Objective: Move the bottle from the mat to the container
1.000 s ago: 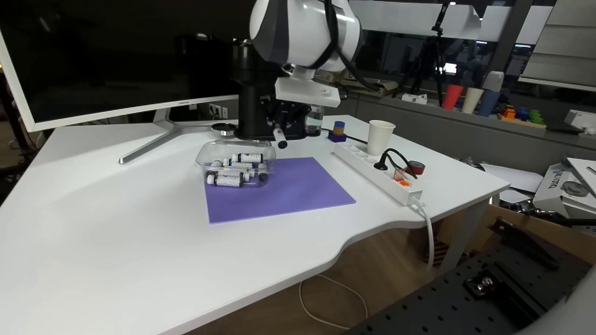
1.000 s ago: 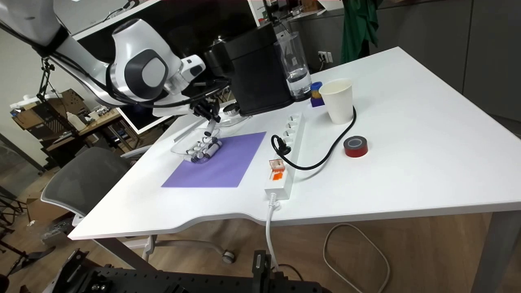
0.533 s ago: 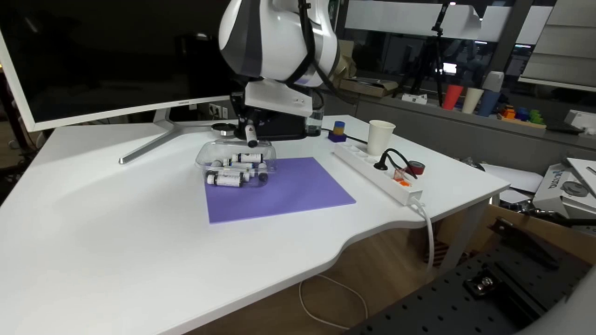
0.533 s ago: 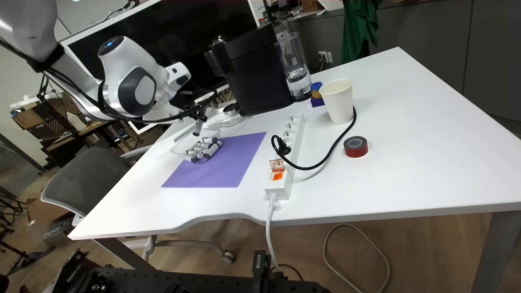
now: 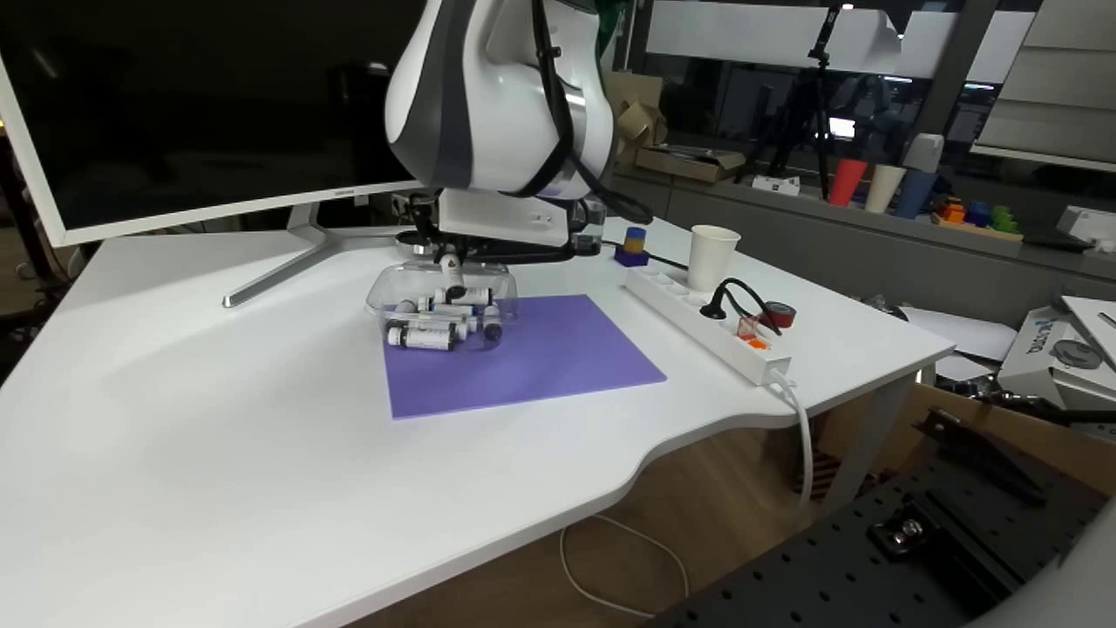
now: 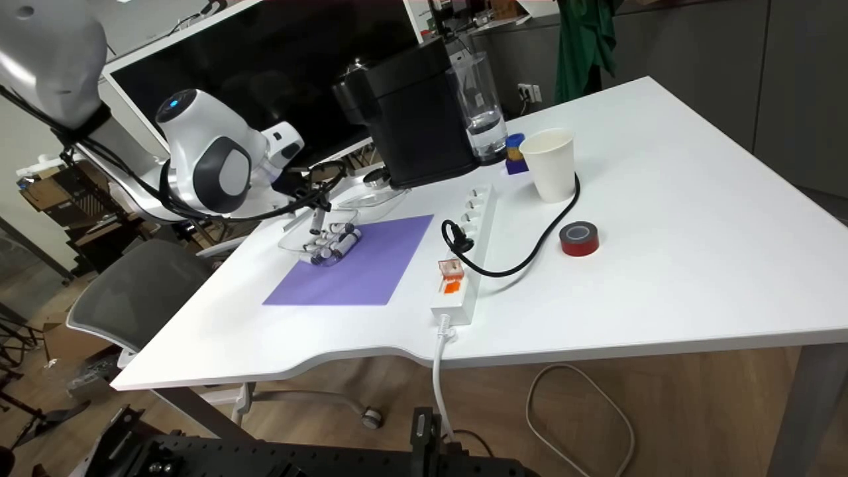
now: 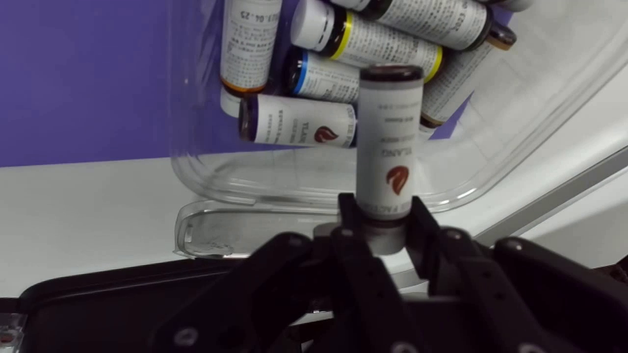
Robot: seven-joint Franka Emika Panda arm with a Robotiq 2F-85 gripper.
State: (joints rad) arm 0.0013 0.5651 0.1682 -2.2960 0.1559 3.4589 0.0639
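Your tool, jaws closed on capped end of bottle, hangs above container; looks like placing step; next, lower gently onto other vials, then release

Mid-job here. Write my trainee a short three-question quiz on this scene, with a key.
1. What lies in the container?
2. True or false: part of the container extends beyond the mat.
3. In the wrist view, the pincer holds its bottle nearest which part? A, base; B, cap; C, middle.

Key:
1. Other bottles.
2. True.
3. B.
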